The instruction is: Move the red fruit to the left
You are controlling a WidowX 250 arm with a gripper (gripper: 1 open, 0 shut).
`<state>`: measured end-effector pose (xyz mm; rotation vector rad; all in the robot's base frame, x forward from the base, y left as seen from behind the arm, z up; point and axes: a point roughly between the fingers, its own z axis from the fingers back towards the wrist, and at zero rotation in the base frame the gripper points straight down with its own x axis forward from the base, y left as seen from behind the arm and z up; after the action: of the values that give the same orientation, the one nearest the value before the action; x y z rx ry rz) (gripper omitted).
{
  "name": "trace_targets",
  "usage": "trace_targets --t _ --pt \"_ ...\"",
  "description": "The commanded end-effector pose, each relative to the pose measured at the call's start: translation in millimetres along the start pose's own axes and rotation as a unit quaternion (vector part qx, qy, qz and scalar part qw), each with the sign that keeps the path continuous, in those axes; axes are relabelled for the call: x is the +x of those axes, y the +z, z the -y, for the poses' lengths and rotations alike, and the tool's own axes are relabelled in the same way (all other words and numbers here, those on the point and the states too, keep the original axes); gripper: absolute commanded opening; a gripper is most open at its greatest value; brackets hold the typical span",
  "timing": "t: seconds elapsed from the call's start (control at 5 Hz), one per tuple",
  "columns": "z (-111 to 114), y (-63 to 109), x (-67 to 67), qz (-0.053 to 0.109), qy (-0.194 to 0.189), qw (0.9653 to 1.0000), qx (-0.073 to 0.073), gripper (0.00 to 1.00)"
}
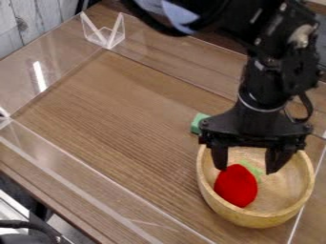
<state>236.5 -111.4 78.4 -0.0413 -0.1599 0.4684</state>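
The red fruit (237, 185) lies inside a wooden bowl (295, 195) at the lower right of the table, a bit of light green showing at its upper right. My black gripper (253, 158) hangs straight down just above the fruit, open, with one finger on each side over the bowl. Nothing is between the fingers.
A mint-green block (200, 123) lies on the wood just behind the bowl, partly hidden by the gripper. Clear acrylic walls (51, 76) border the table on the left and back, with a clear stand (102, 31) at the far corner. Bare wood (114, 114) stretches to the left.
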Motion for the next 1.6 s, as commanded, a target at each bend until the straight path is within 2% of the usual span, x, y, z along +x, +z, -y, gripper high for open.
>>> trace_targets --t 0.0,0.2,0.4,0.6,1.0,1.2,1.4 --pt "4 2.8 0.2 0.012 0.002 0.9999 -0.011 1.00" --pt "-3 -12.4 -3.8 0.007 -0.010 0.9999 -0.005 1.00" --pt "-11 -20.6 -7.3 0.006 0.008 0.9999 0.002 0.00" --pt "-17 -1.9 -4.8 0.011 0.010 0.9998 -0.013 0.00" --pt "-19 46.0 20.4 0.014 0.044 0.9976 -0.051 0.00" --pt "-26 65.5 28.2 0.017 0.039 0.9969 -0.066 0.00" --pt "-34 69.9 33.3 0.016 0.010 0.9966 -0.080 0.00"
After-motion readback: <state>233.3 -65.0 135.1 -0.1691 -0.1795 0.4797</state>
